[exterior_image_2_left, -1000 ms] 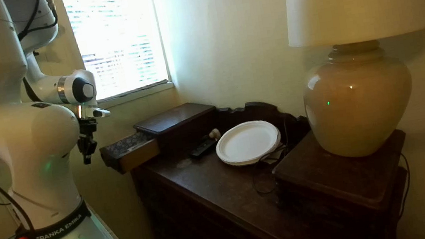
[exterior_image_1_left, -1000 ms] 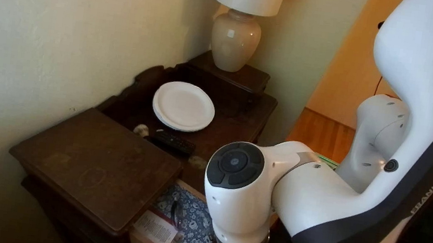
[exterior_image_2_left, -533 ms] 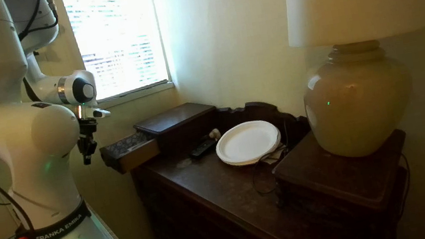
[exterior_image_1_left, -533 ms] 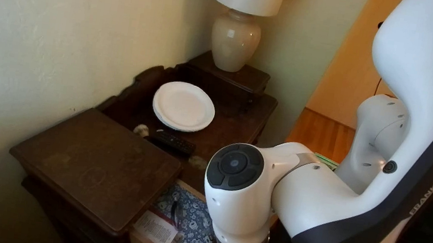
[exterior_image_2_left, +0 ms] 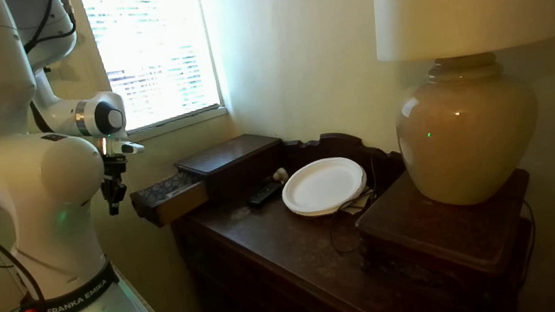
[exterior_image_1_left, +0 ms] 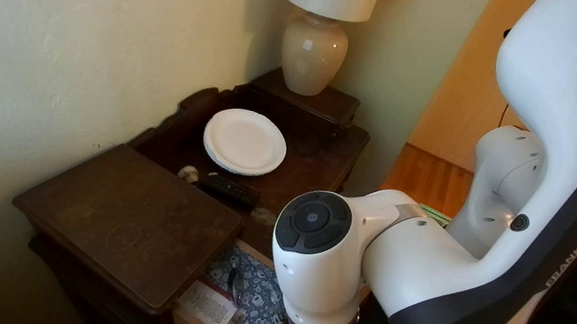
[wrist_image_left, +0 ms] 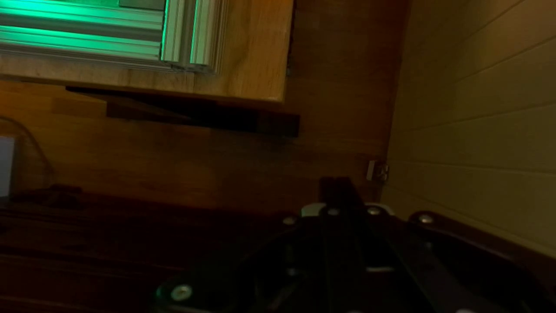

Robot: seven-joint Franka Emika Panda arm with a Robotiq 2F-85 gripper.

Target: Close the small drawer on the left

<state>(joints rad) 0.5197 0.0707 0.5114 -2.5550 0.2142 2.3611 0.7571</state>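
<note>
Pale walls (exterior_image_2_left: 277, 79) and a bright window (exterior_image_2_left: 151, 48) surround the dark wooden bench (exterior_image_2_left: 275, 250), where white plates (exterior_image_2_left: 323, 186) and a remote (exterior_image_2_left: 265, 193) lie. At the end away from the lamp (exterior_image_2_left: 466, 133) I can see the small drawer (exterior_image_2_left: 183, 203), standing well out of its raised housing (exterior_image_2_left: 228, 155) in both exterior views, with a flowered blue lining (exterior_image_1_left: 261, 281) and a printed card (exterior_image_1_left: 208, 305) inside.

So the closing itself looks all to do. What seems ready, to my eye, is the approach: the tool (wrist_image_left: 335, 184) hangs near the drawer's outer end, apart from it as far as I can see. Its two tips meet with nothing between them, a blunt end that should suit pushing. I can't tell whether it lines up with the front's middle; the robot's arm (exterior_image_1_left: 421, 257) blocks that end in an exterior view, and the wrist view shows mostly floor (wrist_image_left: 130, 152).

Left to do, I'd judge: make contact, press straight inward until the front sits flush, then back away.
</note>
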